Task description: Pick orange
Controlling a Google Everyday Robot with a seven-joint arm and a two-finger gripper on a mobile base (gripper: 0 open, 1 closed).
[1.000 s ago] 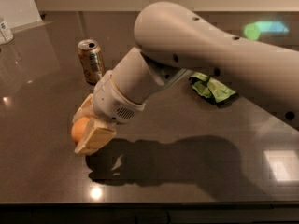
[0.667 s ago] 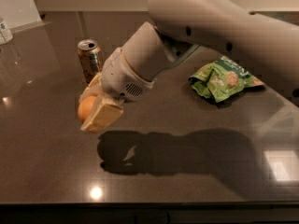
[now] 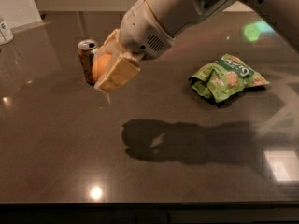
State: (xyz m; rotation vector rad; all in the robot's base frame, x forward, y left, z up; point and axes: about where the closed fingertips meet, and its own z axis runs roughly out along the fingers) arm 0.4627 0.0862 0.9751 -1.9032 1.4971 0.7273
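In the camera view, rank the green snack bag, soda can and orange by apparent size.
1. green snack bag
2. soda can and orange, unranked: similar, both partly hidden; the orange is held above the table in the gripper, just in front of the can.

Orange half behind hand above table

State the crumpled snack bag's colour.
Crumpled snack bag: green, camera view; the gripper, upper left, holds the round orange fruit aloft.
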